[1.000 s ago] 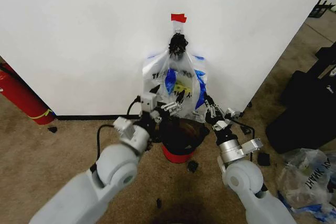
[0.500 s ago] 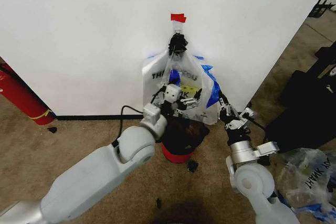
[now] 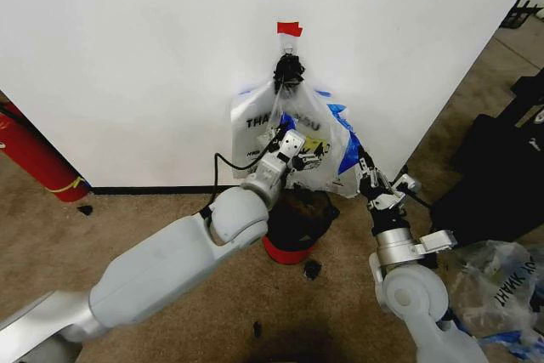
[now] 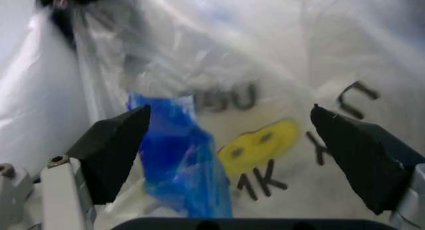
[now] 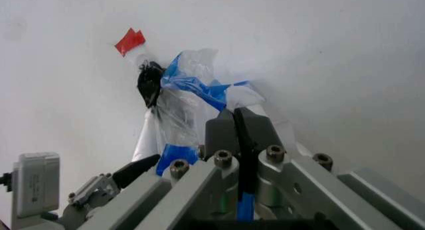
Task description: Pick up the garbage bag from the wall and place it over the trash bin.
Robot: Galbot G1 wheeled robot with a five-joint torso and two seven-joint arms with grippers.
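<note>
While the wall (image 3: 127, 57) takes up the whole upper frame of the head view, the bag (image 3: 255, 121) hangs at its centre from a dark knot under a red tape piece (image 3: 288, 29); the bin (image 3: 293, 227) stands directly beneath, at lower centre; the left gripper (image 3: 293, 149) sits against the bag's front with its fingers spread wide and nothing between them (its wrist view looks past both black pads at the smiley and blue trim); the right gripper (image 3: 364, 172), centre-right, is pinched shut on the bag's blue-edged side. I judge the film very light, limp and slippery, easily torn at the knot; a hold on bunched plastic near the handles looks safer than on a single stretched layer.
</note>
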